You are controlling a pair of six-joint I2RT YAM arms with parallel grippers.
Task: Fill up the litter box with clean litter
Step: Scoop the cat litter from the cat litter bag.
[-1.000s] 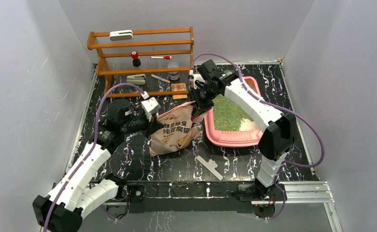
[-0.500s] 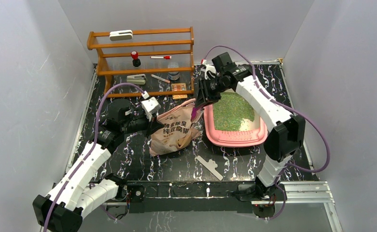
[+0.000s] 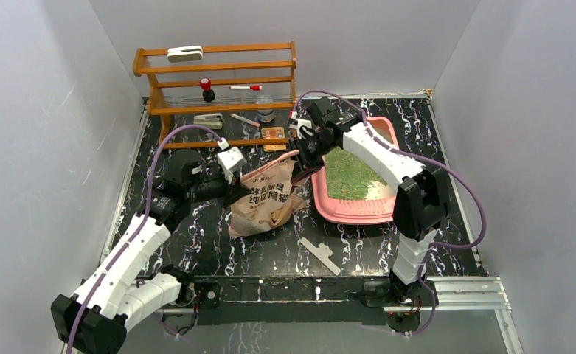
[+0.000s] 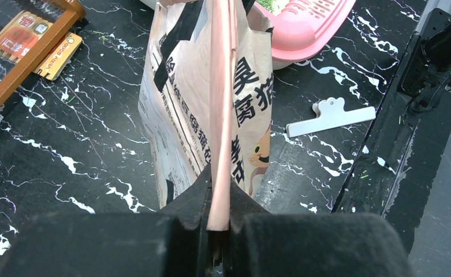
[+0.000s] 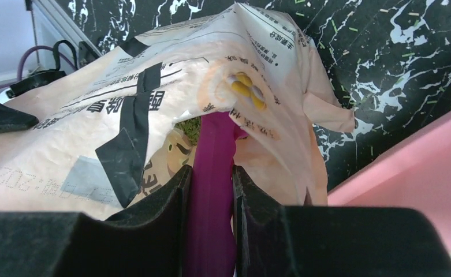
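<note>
I'm watching the left claw (image 4: 219, 182) pinching together on the top edge of the litter bag (image 3: 264, 200), which is standing upright on the worktop (image 3: 196, 247). The bag's mouth is sitting just beside the left rim of the litter box (image 3: 355, 215). The right claw (image 5: 211, 176) is clamping the purple scoop (image 5: 214, 144) by its handle, with the far end dipping into that mouth. The clean litter (image 3: 349, 175) is lying flat inside the box. 1 white clip (image 3: 321, 254) is lying in front, with bare worktop around it. The wooden rack (image 3: 218, 70) is crowding the far-left edge.
</note>
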